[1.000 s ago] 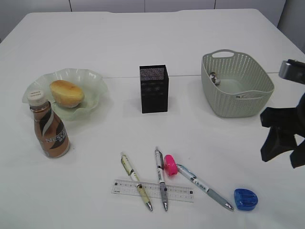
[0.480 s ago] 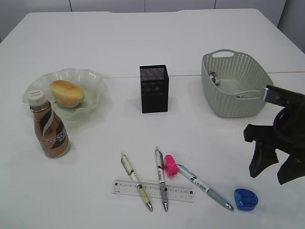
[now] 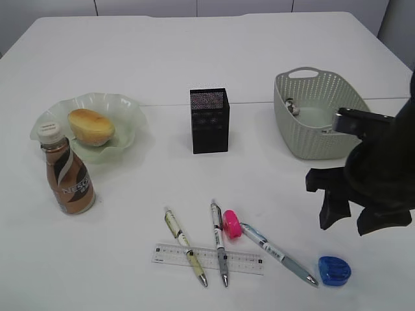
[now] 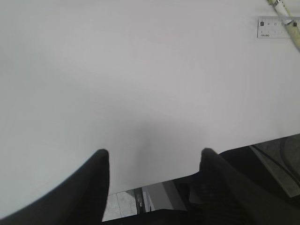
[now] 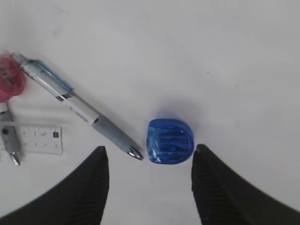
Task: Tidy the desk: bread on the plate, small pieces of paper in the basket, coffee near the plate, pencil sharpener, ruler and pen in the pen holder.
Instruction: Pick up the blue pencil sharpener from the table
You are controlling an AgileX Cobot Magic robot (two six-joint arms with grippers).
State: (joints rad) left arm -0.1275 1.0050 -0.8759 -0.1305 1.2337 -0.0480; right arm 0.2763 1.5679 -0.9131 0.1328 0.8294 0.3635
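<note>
Near the bench's front right corner, the right tool (image 5: 147, 180) is hovering, jaws apart and empty, over the blue sharpener (image 5: 170, 141); it should be descending straight, straddling the sharpener before closing.

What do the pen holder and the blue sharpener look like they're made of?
The pen holder looks like black metal mesh, matte, with fine perforations visible at its rim. The blue sharpener seems to be glossy translucent plastic, since inner parts show through its shell.

Bread (image 3: 91, 126) on plate (image 3: 123, 107) — coffee (image 3: 67, 175) in front (seemingly touching its rim).
</note>
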